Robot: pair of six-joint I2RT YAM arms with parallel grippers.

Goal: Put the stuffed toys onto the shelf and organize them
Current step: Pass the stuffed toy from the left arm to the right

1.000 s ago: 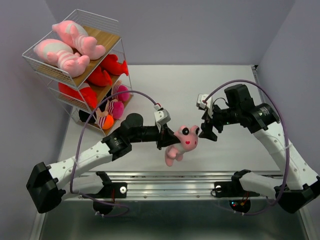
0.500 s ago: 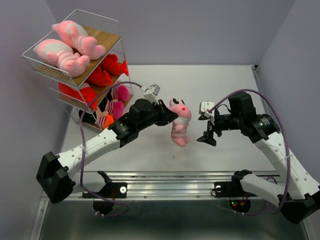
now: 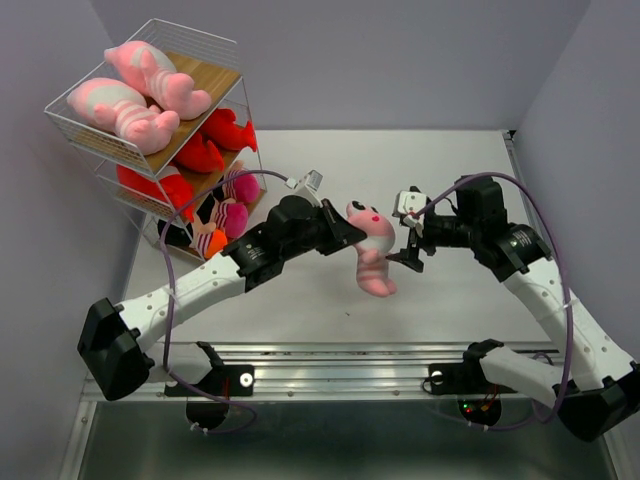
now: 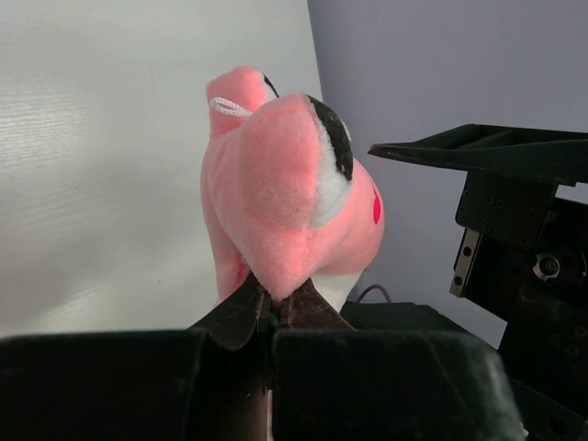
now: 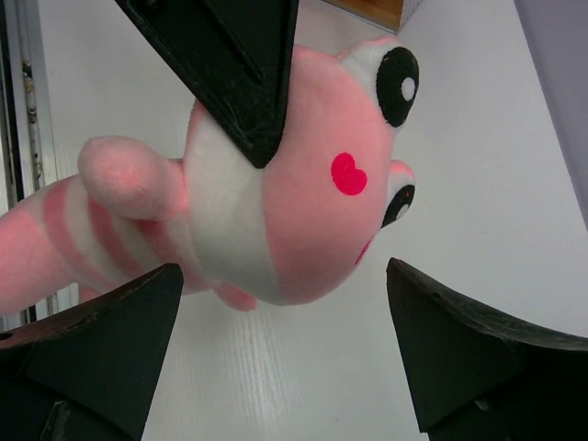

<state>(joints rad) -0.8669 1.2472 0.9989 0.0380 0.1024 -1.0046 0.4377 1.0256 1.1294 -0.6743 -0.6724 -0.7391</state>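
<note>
Left fingers (image 4: 241,310) pinch the pink toy (image 3: 370,250) above the worktop (image 3: 450,170), well apart from the shelf (image 3: 218,75). Right fingers (image 5: 459,340) gape wide astride it; the wrist view shows gaps.

A white table (image 3: 330,165) with a matte, faintly ribbed top fills the middle of the top view. Plain grey-lilac walls close it in. A back wall (image 3: 400,60) stands along the far edge, with a left wall (image 3: 45,260) and a right wall (image 3: 590,110) along the two side edges. A silver metal rail (image 3: 340,362) with long grooves runs the length of the near edge. Below the rail lies a dark, glossy strip (image 3: 340,450).
</note>
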